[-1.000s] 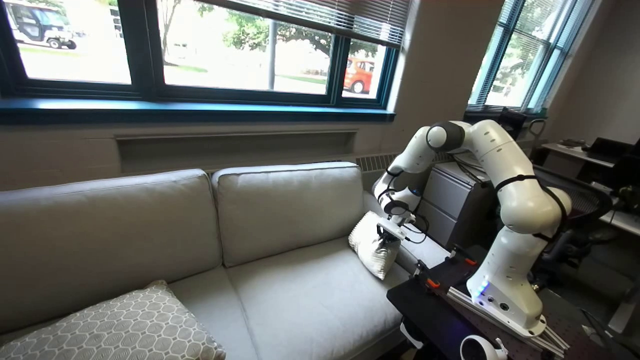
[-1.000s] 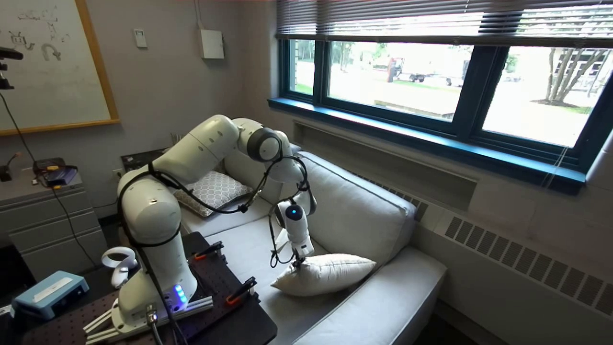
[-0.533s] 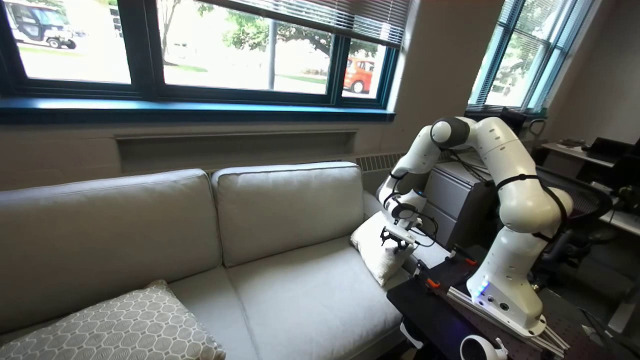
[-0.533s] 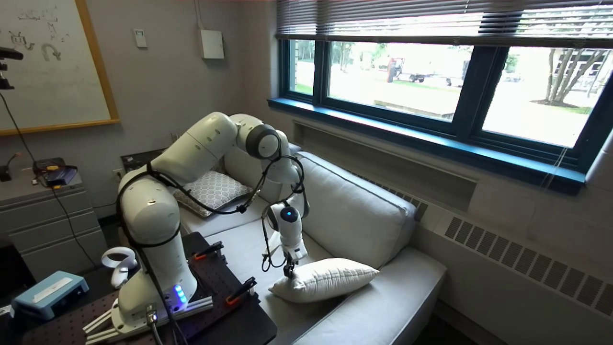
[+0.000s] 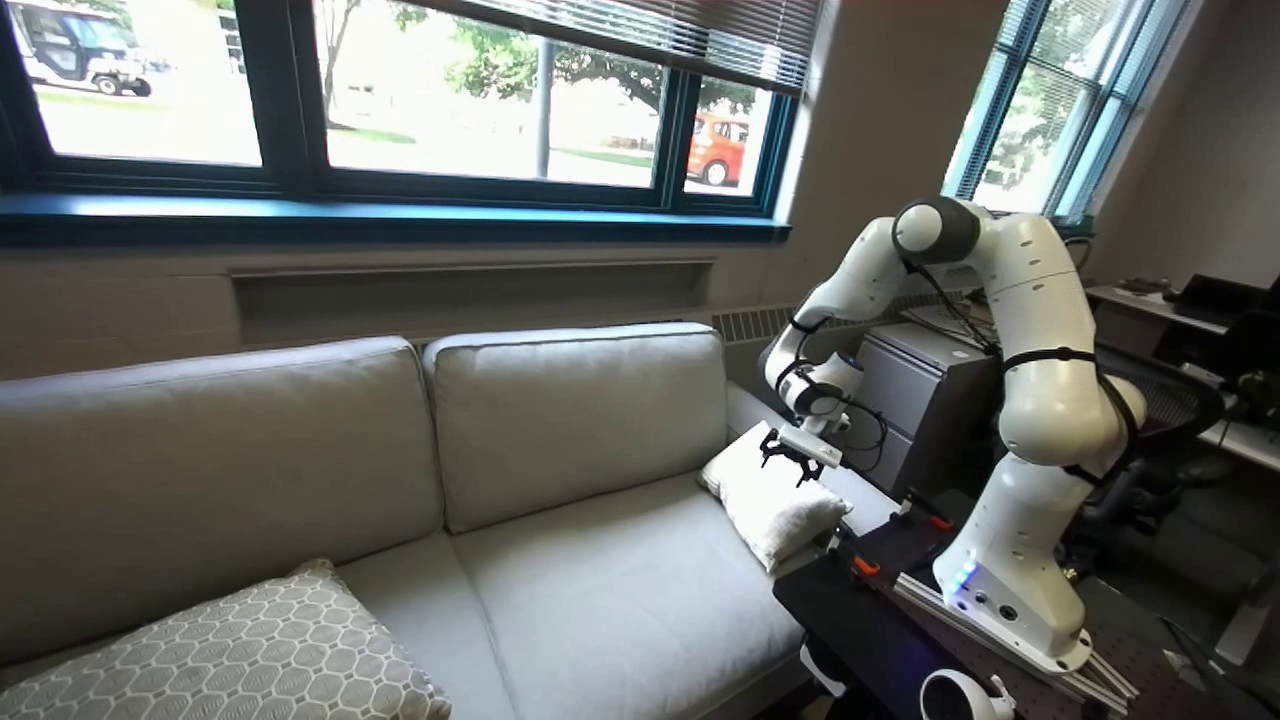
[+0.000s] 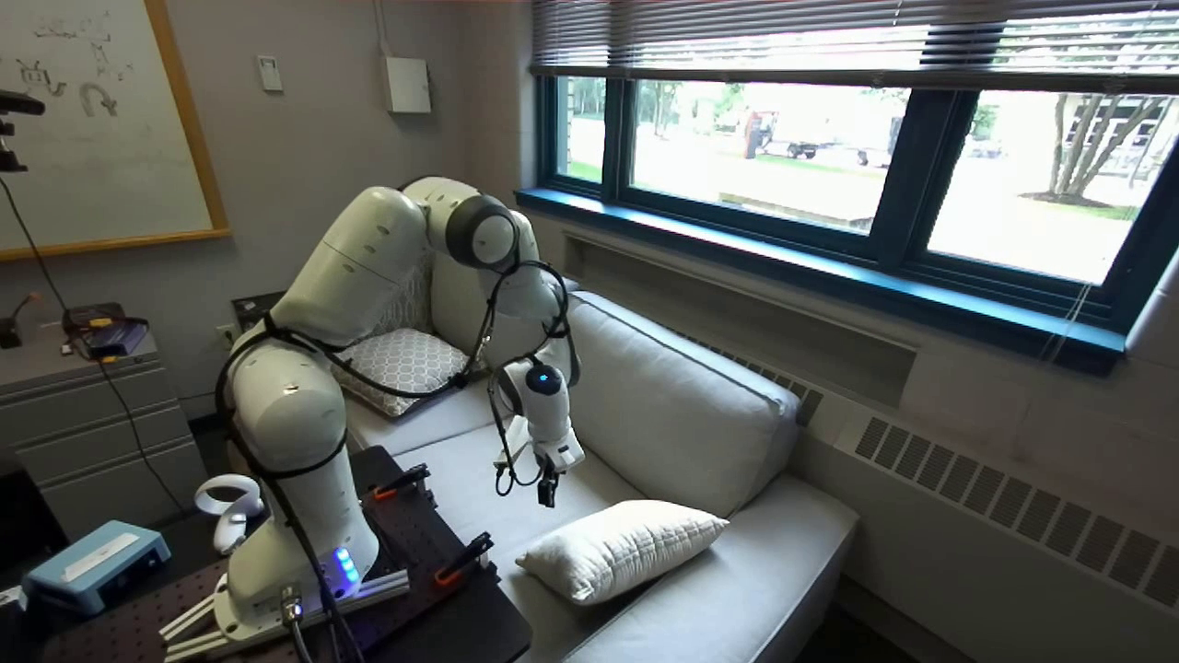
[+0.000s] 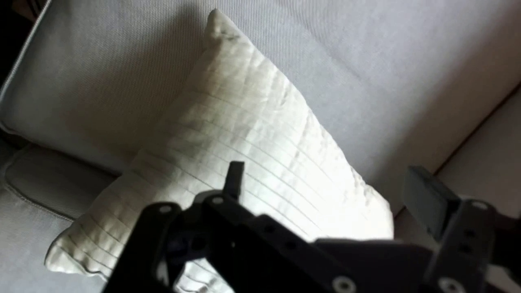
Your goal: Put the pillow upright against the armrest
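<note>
The cream-white pillow (image 5: 757, 508) lies slanted on the sofa seat, tilted rather than upright. Its far side meets the inner edge of the armrest (image 6: 751, 580) in an exterior view (image 6: 626, 551). My gripper (image 5: 785, 472) hangs above the pillow, apart from it. Seen from the wrist, the gripper (image 7: 326, 177) has its jaws spread wide with nothing between them, and the striped pillow (image 7: 260, 138) stretches beneath. One of the fingers (image 7: 427, 201) is past the pillow's edge, over the sofa. The pillow's near corner is partly hidden by the gripper.
A larger grey patterned pillow (image 5: 230, 655) rests at the opposite part of the sofa. The tall back cushion (image 5: 580, 415) rises behind the seat. Beside the seat stands the black robot table (image 6: 461, 608), with clamps (image 6: 465, 557) sticking out along its edge.
My gripper has let go of the pillow, opened and risen off it. The pillow has sunk to a flatter slant, its near side dropping toward the table.
</note>
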Robot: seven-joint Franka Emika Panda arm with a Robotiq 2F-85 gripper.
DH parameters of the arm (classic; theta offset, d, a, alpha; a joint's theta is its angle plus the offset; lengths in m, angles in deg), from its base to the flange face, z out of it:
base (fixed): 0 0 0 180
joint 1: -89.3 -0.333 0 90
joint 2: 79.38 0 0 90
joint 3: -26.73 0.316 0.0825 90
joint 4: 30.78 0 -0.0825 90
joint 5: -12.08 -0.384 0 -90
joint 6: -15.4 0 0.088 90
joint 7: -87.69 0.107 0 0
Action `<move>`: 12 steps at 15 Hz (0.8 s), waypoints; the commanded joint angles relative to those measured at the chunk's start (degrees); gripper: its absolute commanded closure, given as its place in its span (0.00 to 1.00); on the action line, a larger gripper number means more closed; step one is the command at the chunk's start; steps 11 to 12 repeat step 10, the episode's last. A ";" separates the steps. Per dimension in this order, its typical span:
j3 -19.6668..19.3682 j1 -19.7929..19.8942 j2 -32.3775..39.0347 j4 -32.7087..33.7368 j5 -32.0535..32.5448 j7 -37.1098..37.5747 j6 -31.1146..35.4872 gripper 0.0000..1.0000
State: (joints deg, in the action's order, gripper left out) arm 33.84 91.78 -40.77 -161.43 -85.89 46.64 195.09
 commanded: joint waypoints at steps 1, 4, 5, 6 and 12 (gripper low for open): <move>3.11 0.25 -7.49 -9.03 10.43 2.58 -3.12 0.00; 2.13 -1.73 -10.21 -12.65 21.98 6.02 -8.88 0.00; 2.60 -0.81 -6.24 -8.86 16.50 3.32 -5.42 0.00; 2.59 -1.08 -7.00 -9.85 18.99 4.28 -6.78 0.00; 2.53 -1.39 -8.24 -11.16 20.66 4.58 -7.75 0.00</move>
